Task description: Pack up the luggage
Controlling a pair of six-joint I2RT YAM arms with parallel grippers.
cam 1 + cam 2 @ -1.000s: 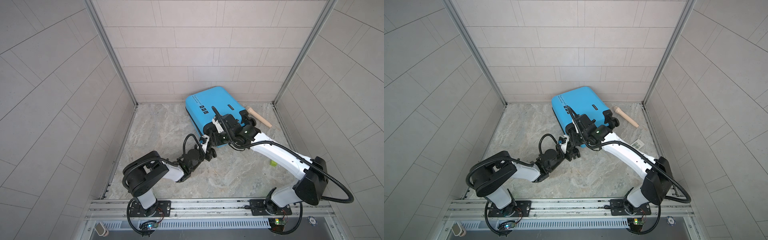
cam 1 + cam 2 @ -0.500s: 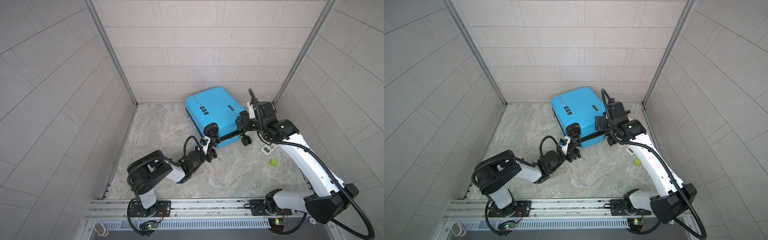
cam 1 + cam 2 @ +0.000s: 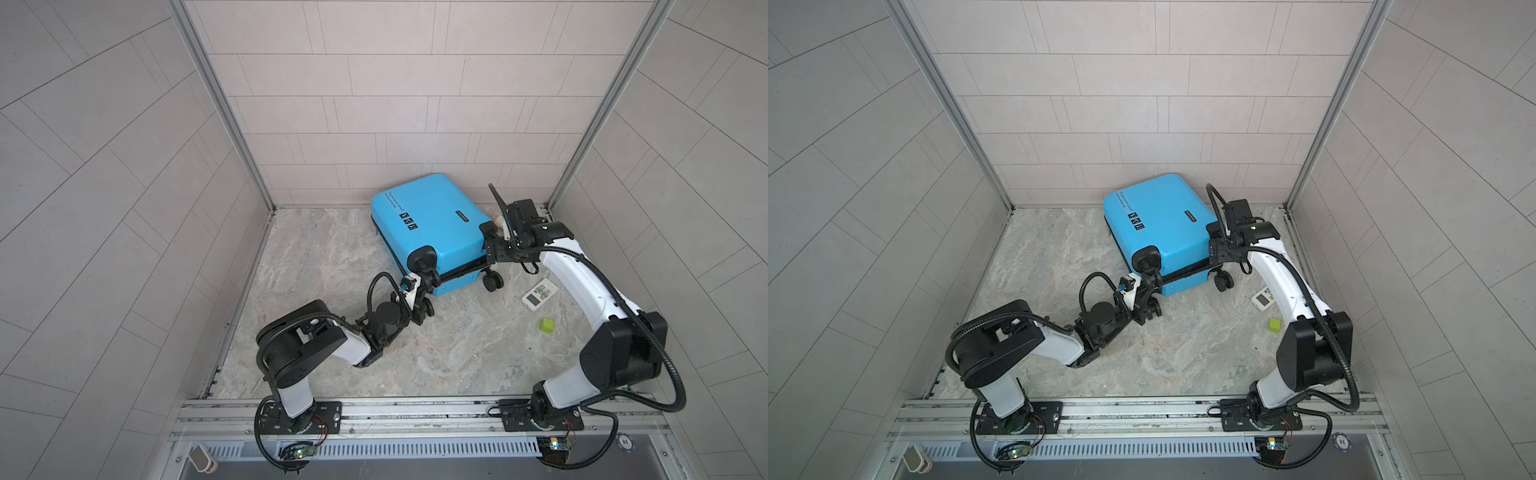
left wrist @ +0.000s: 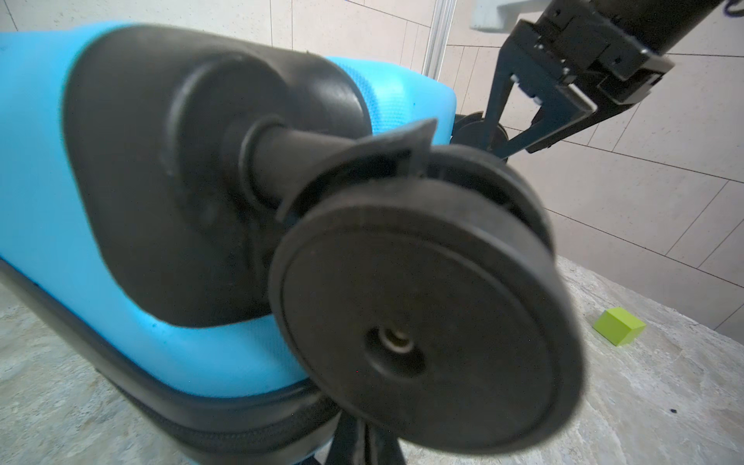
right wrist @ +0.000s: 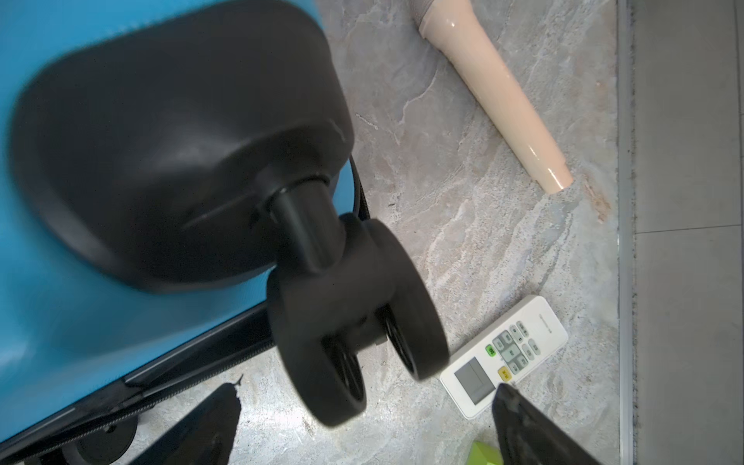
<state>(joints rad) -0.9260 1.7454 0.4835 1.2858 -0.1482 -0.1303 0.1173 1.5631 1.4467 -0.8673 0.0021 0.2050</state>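
Inspecting left to right: my left claw is pinched shut under the front-left wheel of the blue suitcase, which lies flat at the rear of the floor; my right claw gapes wide beside the front-right wheel.

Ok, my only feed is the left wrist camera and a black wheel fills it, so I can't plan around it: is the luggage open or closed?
Observer: In both top views the luggage lies flat on the floor with its two halves together. I can't tell whether the zipper is done up.
Operator: Is anything loose that I could hit?
Observer: A white remote control lies on the floor, close to but apart from the wheel that the open right gripper faces.
Operator: Anything more?
Observer: A beige handle-shaped piece lies on the floor beyond that corner of the luggage.
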